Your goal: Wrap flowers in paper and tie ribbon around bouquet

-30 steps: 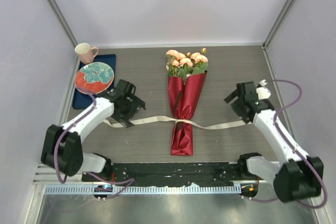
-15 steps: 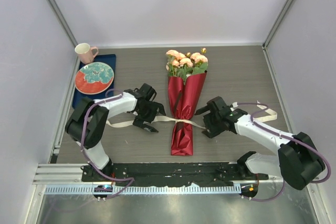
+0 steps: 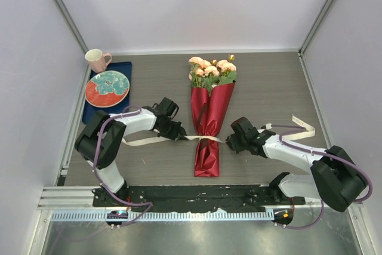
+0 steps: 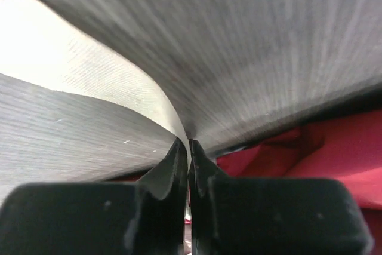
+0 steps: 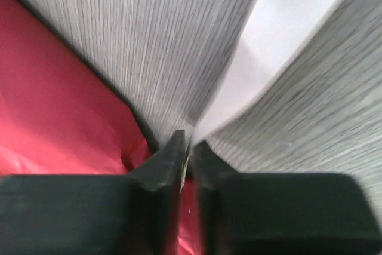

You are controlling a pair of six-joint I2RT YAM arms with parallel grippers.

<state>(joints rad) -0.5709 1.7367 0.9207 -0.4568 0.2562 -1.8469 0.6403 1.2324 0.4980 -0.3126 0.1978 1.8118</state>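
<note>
Just left of the red-paper-wrapped bouquet of peach roses [image 3: 210, 108], left gripper [image 3: 177, 131] pinched tight on the long cream-white satin ribbon [image 3: 143, 141]. Just right of the bouquet, right gripper [image 3: 230, 142] likewise clamped on that strip. Crosses the bouquet's narrow waist, trails outward both ways over the grey wood-grain table [image 3: 268, 82], loops well to the bouquet's right.

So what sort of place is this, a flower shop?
Probably a robot test cell, not a shop: plain white walls box in one table, and a left arm and right arm are bolted to a rail at its near edge.
</note>
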